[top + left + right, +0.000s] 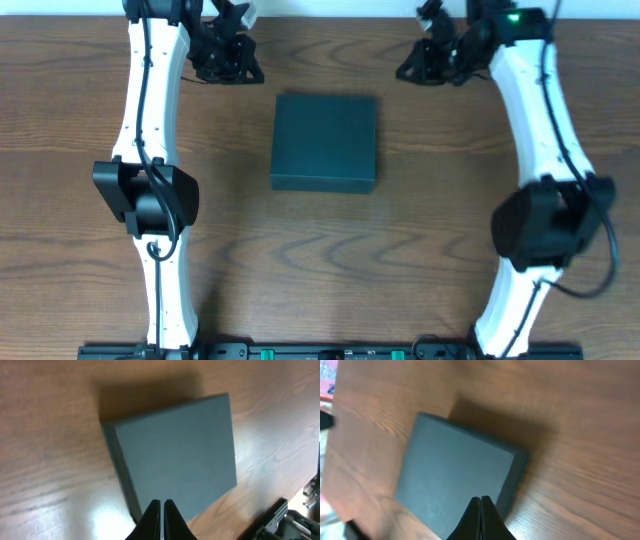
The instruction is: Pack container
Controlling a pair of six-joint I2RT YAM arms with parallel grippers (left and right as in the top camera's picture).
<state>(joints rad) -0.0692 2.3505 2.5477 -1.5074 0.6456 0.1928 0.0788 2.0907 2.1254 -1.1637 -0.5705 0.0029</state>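
Container (325, 140): I see it lying flat near the middle of the counter (80, 130), its lid down, square and dark teal.
Left end effector (232, 62): pinched fully together on nothing, raised off the counter beyond the container's far left corner, not touching it.
Right end effector (422, 62): likewise pinched together and empty, beyond the far right corner, not touching.
Left wrist view: the container's top fills my picture ahead of the tips, one side wall showing.
Right wrist view: same box, seen from the opposite side, casting a shadow on the wood.
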